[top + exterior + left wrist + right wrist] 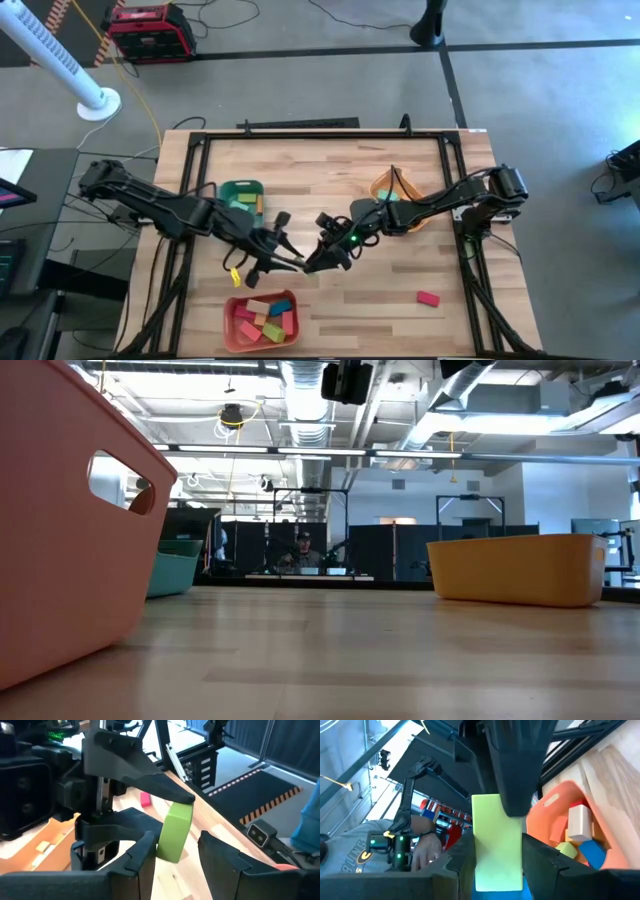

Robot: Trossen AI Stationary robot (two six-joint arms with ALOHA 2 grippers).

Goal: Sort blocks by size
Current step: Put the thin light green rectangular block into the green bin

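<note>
Where the two arms meet above the middle of the table, the right gripper point(172, 827) pinches a light green block point(175, 832) between its fingers, and the left gripper point(175, 857) stands released, its fingers spread on either side of the block's lower end without clearly touching it. In the right wrist view the same green block point(496, 842) fills the gap between that arm's fingers. Seen from above, both grippers hang over bare wood, with open table in front of them and to the right. A single pink block point(428, 298) lies alone near the right front edge, well apart from everything. The salmon tray point(262, 319), holding several mixed blocks, sits at the front edge just below the left arm. The green tray point(243, 196) is partly covered by the left arm, and the orange tray point(392, 190) by the right arm. At table height the grippers are cut off.
</note>
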